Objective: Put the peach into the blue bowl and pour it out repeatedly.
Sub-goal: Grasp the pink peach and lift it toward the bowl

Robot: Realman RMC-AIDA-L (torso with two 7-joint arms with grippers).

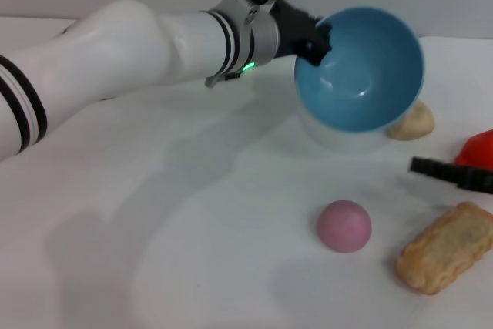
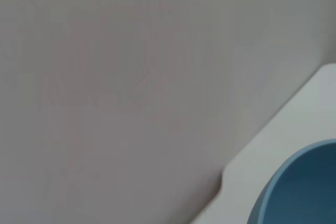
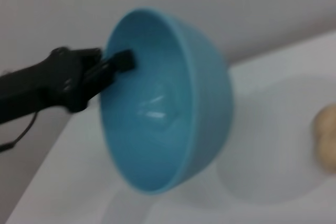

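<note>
My left gripper (image 1: pixel 317 42) is shut on the rim of the blue bowl (image 1: pixel 360 68) and holds it in the air at the back of the table, tipped on its side with its empty inside facing me. The right wrist view shows the bowl (image 3: pixel 173 108) tilted, with the left gripper (image 3: pixel 118 62) pinching its rim. An edge of the bowl also shows in the left wrist view (image 2: pixel 299 192). The pink peach (image 1: pixel 344 226) lies on the table in front of the bowl. My right gripper (image 1: pixel 454 172) pokes in at the right edge, low over the table.
A pale beige lump (image 1: pixel 412 122) lies behind and right of the bowl; it also shows in the right wrist view (image 3: pixel 326 136). A breaded oblong piece (image 1: pixel 447 247) lies right of the peach. A red item (image 1: pixel 479 149) sits at the right edge.
</note>
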